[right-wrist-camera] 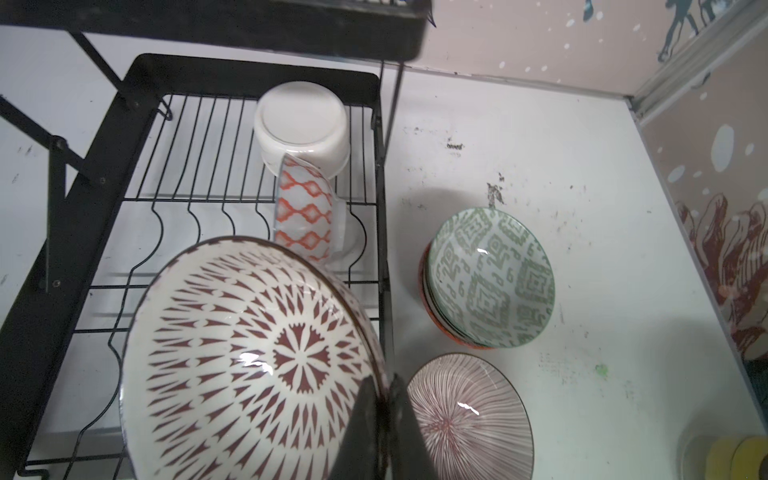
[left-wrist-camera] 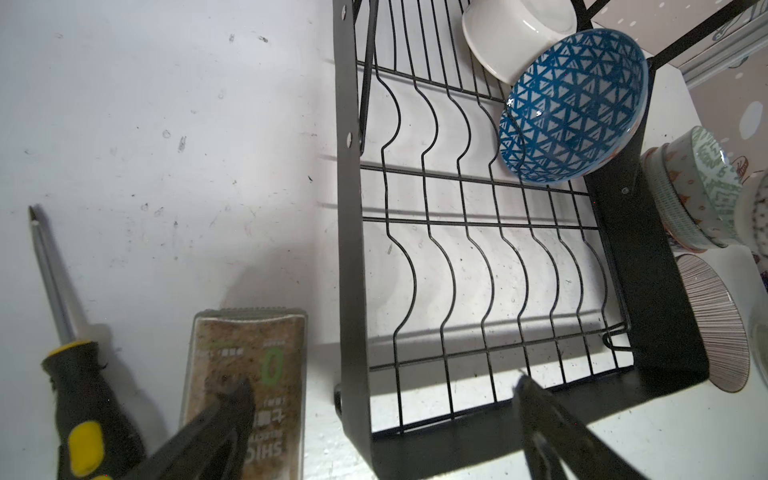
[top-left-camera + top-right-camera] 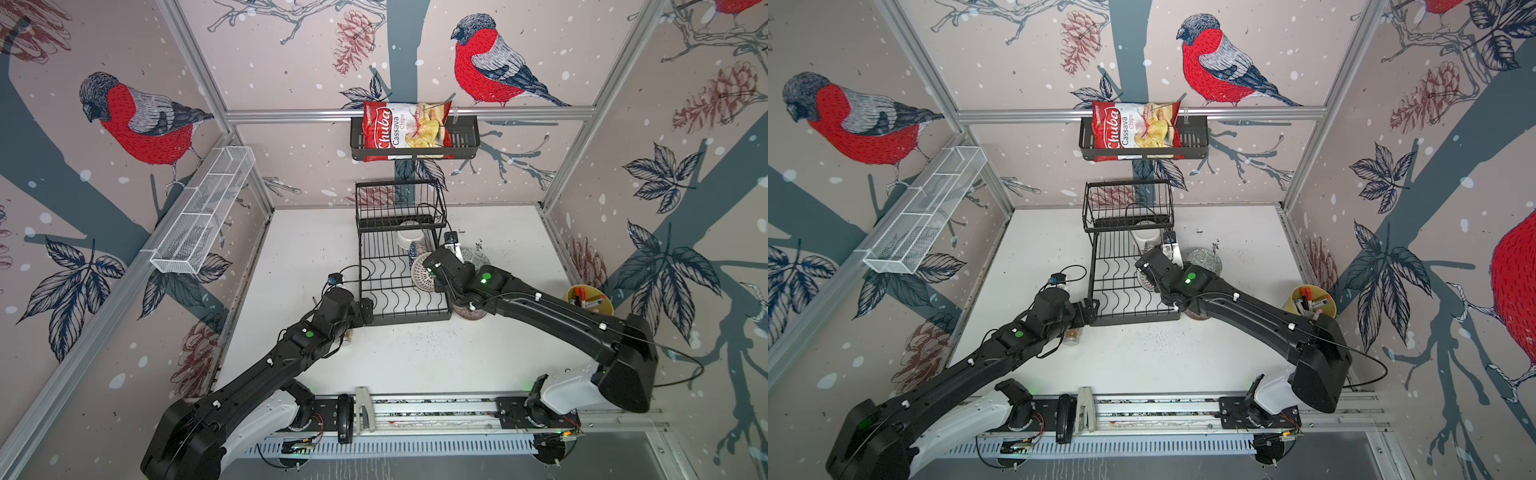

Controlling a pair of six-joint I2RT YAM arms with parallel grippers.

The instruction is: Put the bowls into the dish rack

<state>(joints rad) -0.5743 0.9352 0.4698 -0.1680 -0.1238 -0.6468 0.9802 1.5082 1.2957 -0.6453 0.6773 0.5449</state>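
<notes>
A large white ceramic bowl with a dark red starburst pattern (image 1: 249,353) hangs tilted on edge over the slotted lower grid of the black two-tier wire dish rack (image 1: 45,266). The right pincer (image 1: 384,386) has its jaws clamped tight on the bowl's rim. Whether the bowl touches the wires cannot be told.

Farther back on the same grid, under the raised upper basket, a plain white bowl (image 1: 301,124) lies tipped with its base showing. A bowl with orange-red diamonds outside and blue triangles inside (image 2: 577,108) stands on edge in a slot, leaning against it.

Outside the rack, on the white surface (image 3: 415,361) just beside its right side, stands a stack of bowls topped by a grey-green patterned one (image 1: 490,278). A shallow bowl with fine dark red radiating lines (image 1: 469,415) sits near the stack, closer to the robot.

The left pincer (image 2: 380,392) hovers at the rack's near left corner, jaws spread wide and gripping nothing. Below it on the surface lie a clear packet of brown seasoning (image 2: 245,365) and a screwdriver with a black and yellow handle (image 2: 70,374).

In both top views a yellow pot of markers (image 3: 590,300) stands by the right wall. A red chips bag (image 3: 407,131) fills a black basket on the back rail, and a long white mesh shelf (image 3: 203,216) hangs on the left wall.
</notes>
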